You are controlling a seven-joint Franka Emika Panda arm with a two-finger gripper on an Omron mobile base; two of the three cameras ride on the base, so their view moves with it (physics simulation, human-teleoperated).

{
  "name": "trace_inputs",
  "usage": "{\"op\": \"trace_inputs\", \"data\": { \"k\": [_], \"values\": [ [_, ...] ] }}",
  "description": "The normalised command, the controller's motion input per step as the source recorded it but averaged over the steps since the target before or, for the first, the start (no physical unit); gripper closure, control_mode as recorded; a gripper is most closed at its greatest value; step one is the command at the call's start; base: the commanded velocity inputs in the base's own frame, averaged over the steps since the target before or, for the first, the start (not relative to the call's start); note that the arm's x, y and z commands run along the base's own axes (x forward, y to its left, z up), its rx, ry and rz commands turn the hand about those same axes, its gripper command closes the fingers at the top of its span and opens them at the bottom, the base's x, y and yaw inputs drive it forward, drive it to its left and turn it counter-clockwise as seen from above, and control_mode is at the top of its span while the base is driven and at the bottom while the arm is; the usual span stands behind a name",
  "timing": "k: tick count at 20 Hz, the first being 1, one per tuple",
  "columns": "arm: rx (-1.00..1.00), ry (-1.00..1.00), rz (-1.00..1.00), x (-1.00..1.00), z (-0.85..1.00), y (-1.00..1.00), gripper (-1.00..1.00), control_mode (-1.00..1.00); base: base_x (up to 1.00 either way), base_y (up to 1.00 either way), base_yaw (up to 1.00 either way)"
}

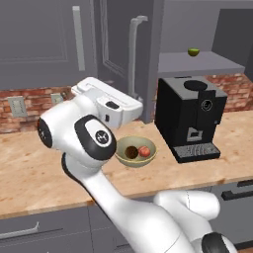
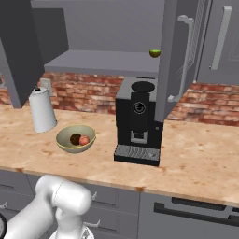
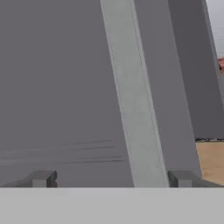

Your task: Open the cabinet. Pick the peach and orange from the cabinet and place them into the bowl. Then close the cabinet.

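A simulated domestic kitchen. A pale wood-grain counter point(image 2: 196, 158) runs along a red brick backsplash point(image 2: 93, 95), with grey drawers point(image 2: 196, 212) with horizontal handles below and a grey wall cabinet point(image 2: 177, 56), doors open, above. On the counter stand a black coffee machine point(image 2: 138, 122), a paper-towel roll point(image 2: 42, 110) at far left, and a bowl point(image 2: 75, 138) holding fruit. Wall outlets point(image 1: 17, 105) sit in the brick.

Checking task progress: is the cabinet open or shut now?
Open: the cabinet door stands swung out, baring the shelf with a small green fruit.
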Motion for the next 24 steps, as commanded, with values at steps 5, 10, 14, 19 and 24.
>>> {"op": "trace_inputs", "data": {
  "k": [5, 10, 14, 19, 24],
  "values": [
    [0.21, -0.03, 0.0, 0.51, -0.23, -1.0, -1.0, -1.0, 0.0, 0.0, 0.0],
    [0.18, -0.07, 0.02, 0.85, -0.23, -0.97, -1.0, -1.0, 0.0, 0.0, 0.0],
    [0.12, -0.03, 0.04, 1.0, -0.27, -0.7, -1.0, -1.0, 0.0, 0.0, 0.0],
    [0.01, -0.02, 0.07, 1.0, -0.44, -0.17, -1.0, -1.0, 0.0, 0.0, 0.0],
    [0.0, -0.1, 0.05, 1.0, -0.61, 0.0, -1.0, -1.0, 0.0, 0.0, 0.0]
  ]
}}
